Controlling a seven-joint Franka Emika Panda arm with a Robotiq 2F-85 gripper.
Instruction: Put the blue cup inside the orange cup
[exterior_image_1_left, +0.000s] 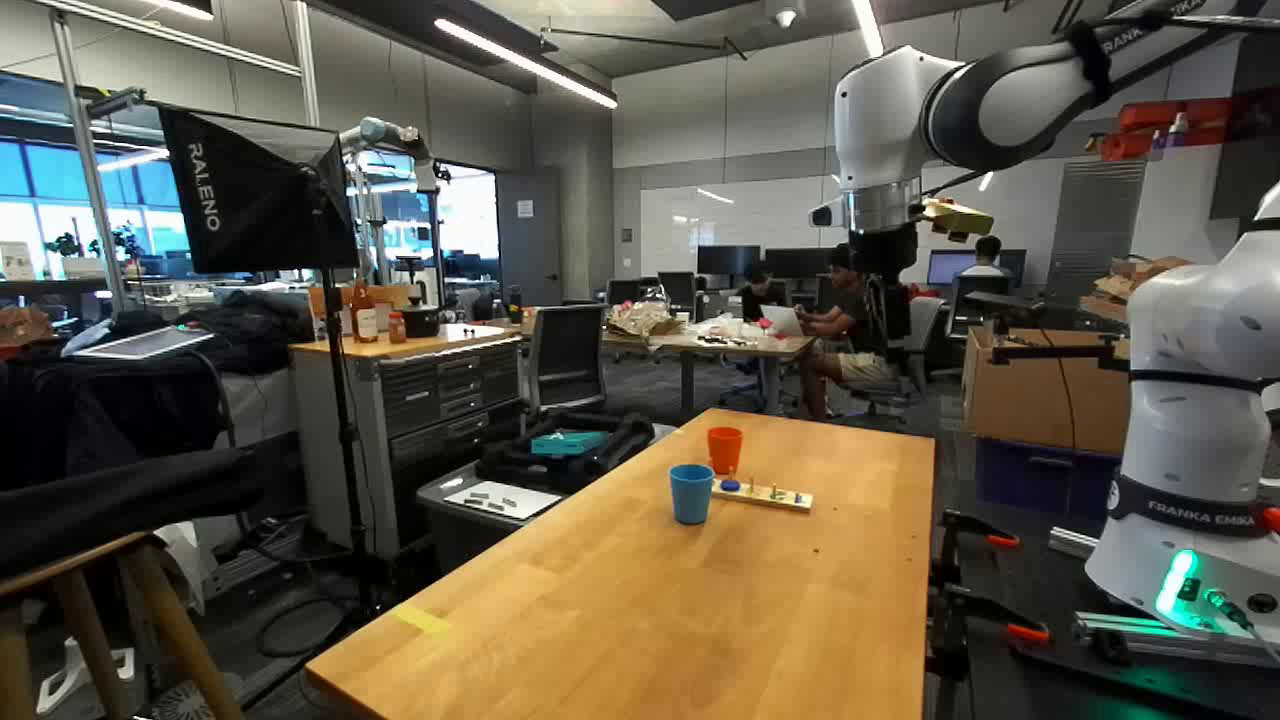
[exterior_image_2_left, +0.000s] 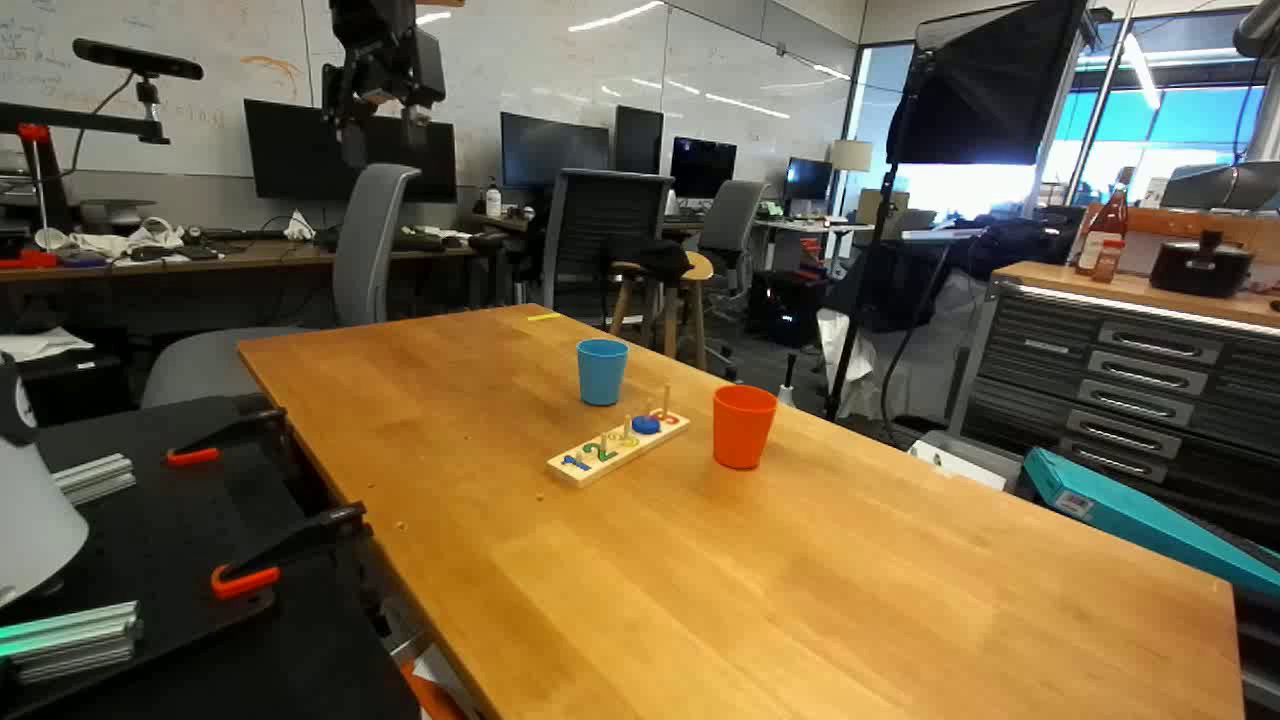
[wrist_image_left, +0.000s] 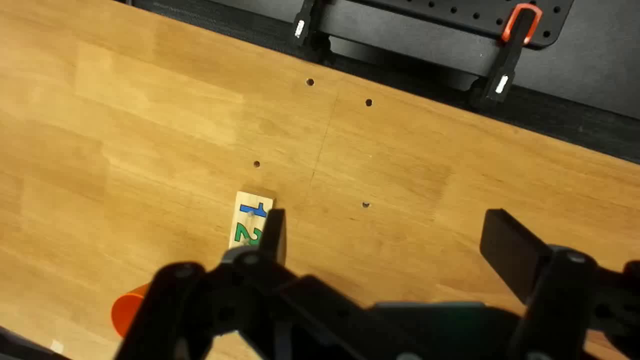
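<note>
The blue cup (exterior_image_1_left: 691, 495) stands upright on the wooden table in both exterior views (exterior_image_2_left: 602, 373). In the wrist view my gripper hides it. The orange cup (exterior_image_1_left: 725, 452) stands upright and apart from the blue cup, also in both exterior views (exterior_image_2_left: 743, 430). Its rim and side show at the lower left of the wrist view (wrist_image_left: 126, 311), partly behind a finger. My gripper (wrist_image_left: 385, 220) is open, with nothing between its fingers. It hangs high above the table in both exterior views (exterior_image_1_left: 888, 330) (exterior_image_2_left: 385, 125), away from both cups.
A wooden number peg board (exterior_image_2_left: 618, 452) with a blue disc (exterior_image_2_left: 646, 425) lies between the cups; its end shows in the wrist view (wrist_image_left: 250, 220). Clamps (exterior_image_2_left: 245, 580) grip the table's (exterior_image_2_left: 850, 600) robot-side edge. A softbox stand (exterior_image_1_left: 345, 420) stands beyond the table.
</note>
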